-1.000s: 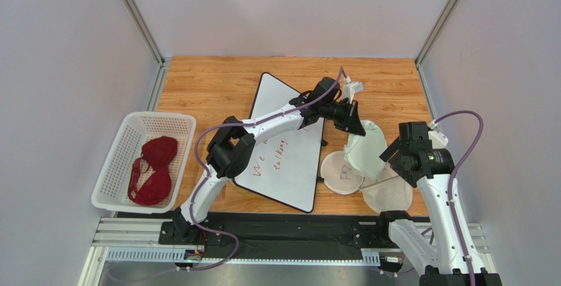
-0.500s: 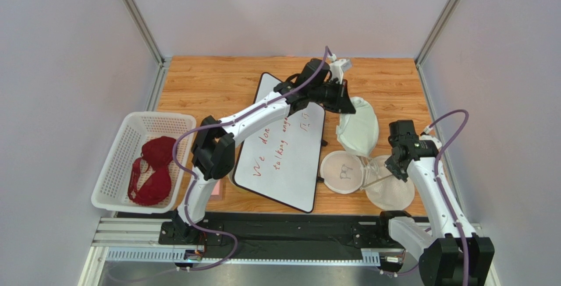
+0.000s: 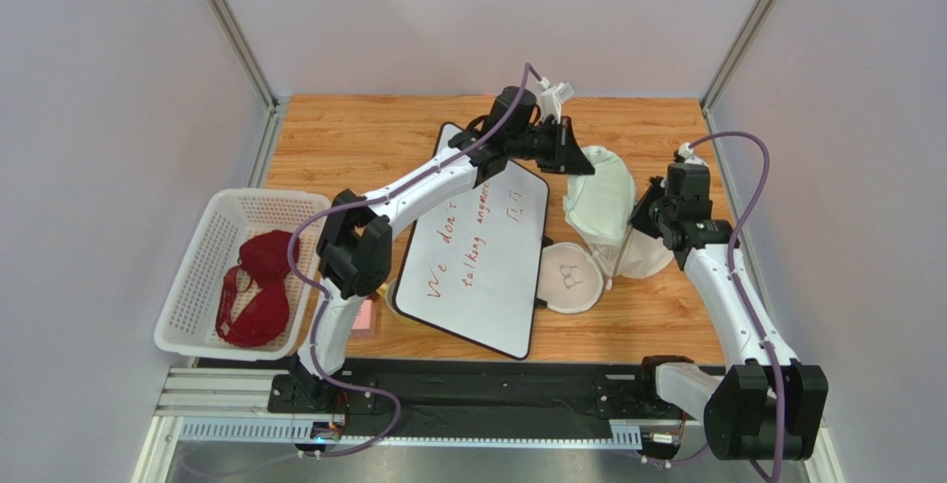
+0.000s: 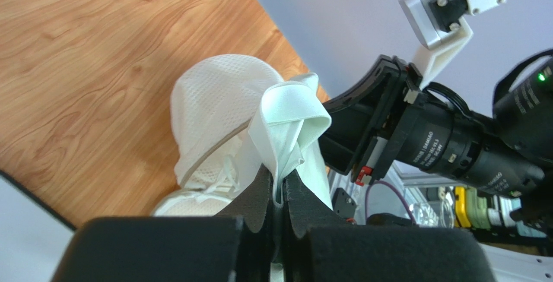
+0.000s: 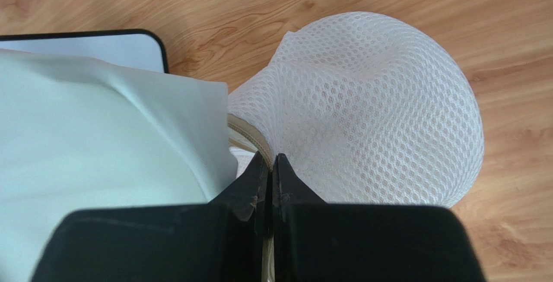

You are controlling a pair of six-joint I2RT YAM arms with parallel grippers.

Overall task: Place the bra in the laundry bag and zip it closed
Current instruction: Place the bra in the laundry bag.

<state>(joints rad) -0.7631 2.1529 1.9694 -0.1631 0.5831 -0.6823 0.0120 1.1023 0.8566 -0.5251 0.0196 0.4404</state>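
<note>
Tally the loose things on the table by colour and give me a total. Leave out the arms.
White: 3 (laundry bag, basket, whiteboard)
Dark red: 1 (bra)
Pink: 1 (small box, partly hidden by the left arm)
Pale green: 1 (cloth)
Total: at least 6

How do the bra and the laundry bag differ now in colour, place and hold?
Colour: the bra is dark red; the laundry bag is white mesh. Place: the bra lies in the white basket on the left; the laundry bag is on the right. Hold: no gripper touches the bra; the right gripper pinches the laundry bag. Both are soft fabric.
</note>
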